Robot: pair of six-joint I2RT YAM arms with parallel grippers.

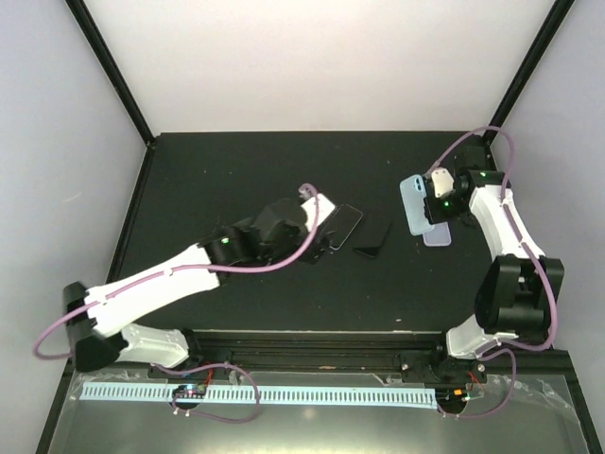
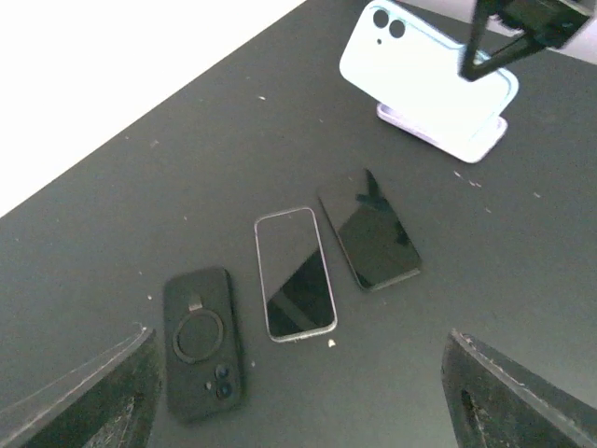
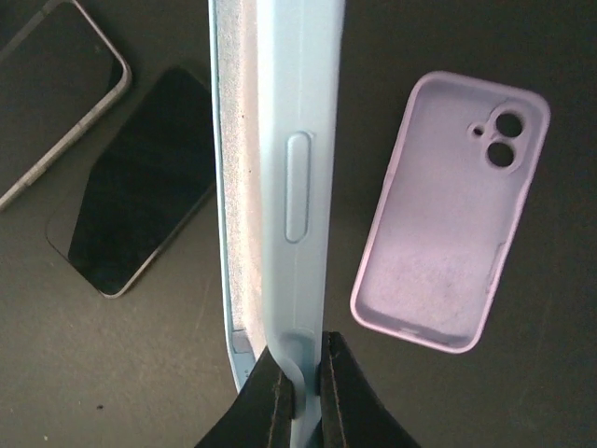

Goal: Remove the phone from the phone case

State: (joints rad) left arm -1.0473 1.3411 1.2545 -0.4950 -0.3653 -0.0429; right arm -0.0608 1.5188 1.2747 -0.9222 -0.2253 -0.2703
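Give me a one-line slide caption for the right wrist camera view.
Right tool pinches the light blue case edge-on, an empty lilac case lying beside it.

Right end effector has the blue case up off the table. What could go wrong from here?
1. The right end effector pinches the blue case only at one thin edge. It may slip or pivot and drop onto the lilac case lying near it on the table.
2. The open left end effector hovers over the silver-rimmed phone and the dark phone, which lie close together. Reaching for one could nudge the other.
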